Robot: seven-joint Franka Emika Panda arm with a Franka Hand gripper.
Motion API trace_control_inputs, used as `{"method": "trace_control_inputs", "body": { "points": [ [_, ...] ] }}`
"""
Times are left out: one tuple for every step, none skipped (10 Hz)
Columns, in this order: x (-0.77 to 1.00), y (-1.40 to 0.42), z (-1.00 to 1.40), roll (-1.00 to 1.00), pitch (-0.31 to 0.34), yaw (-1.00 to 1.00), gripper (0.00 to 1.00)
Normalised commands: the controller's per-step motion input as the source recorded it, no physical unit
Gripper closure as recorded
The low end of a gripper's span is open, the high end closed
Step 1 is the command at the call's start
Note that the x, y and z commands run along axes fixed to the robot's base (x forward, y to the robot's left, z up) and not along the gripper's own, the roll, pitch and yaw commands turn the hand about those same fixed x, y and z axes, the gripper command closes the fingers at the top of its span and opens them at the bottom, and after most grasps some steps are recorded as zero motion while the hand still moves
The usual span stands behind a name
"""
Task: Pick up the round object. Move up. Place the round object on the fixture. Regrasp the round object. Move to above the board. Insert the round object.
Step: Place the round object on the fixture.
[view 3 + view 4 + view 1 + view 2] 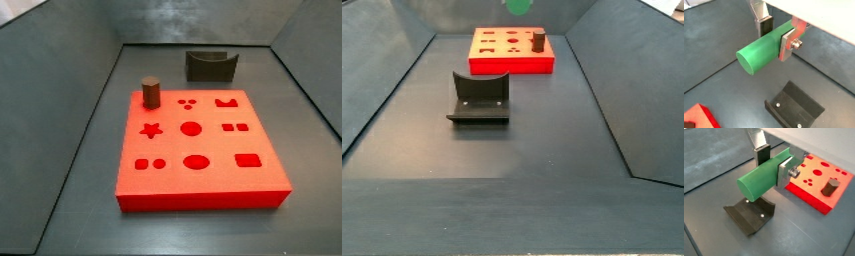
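I'm clamping the green peg [763, 177] crosswise in my gripper [774, 164], hanging high above the fixture [749, 216]; misaligned lowering risks missing its notch.

Jaws clamp green peg [763, 50] above fixture [794, 107].

Both wrist views look steeply down from close behind the gripper [775, 35], which holds the green peg [763, 50] above the fixture [794, 106]; the board [819, 180] lies beside the fixture in both. A side view looks down the length of the board [195, 146] from near its end, toward the fixture [211, 65] beyond. A side view faces the opposite way from farther off, fixture [480, 97] before board [512, 50].
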Motion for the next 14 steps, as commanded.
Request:
{"method": "trace_control_inputs", "body": {
  "points": [
    [1.00,0.45,-0.62,-1.00,0.075,0.04,1.00],
    [1.00,0.35,-0.46,-1.00,0.061,0.02,1.00],
    [1.00,0.22,-0.30,-1.00,0.061,0.01,1.00],
    [0.89,0.14,-0.15,-1.00,0.090,0.00,1.00],
    [0.75,0.11,-0.07,-1.00,0.142,-0.02,1.00],
    [0.70,0.09,-0.06,-0.93,0.145,-0.03,1.00],
    [0.60,0.07,-0.04,-0.71,0.133,-0.06,1.00],
    [0.52,0.06,-0.02,-0.55,0.125,-0.07,1.00],
    [0.42,0.05,-0.02,-0.33,0.113,-0.08,1.00],
    [0.38,0.04,-0.01,-0.25,0.105,-0.09,1.00],
    [0.26,0.04,-0.01,-0.18,0.092,-0.08,1.00],
    [0.13,0.06,-1.00,-1.00,0.020,-0.08,1.00],
    [0.11,0.07,-1.00,-1.00,0.012,-0.09,1.00],
    [0.12,0.08,-1.00,-1.00,0.020,-0.09,1.00]
  ]
}}
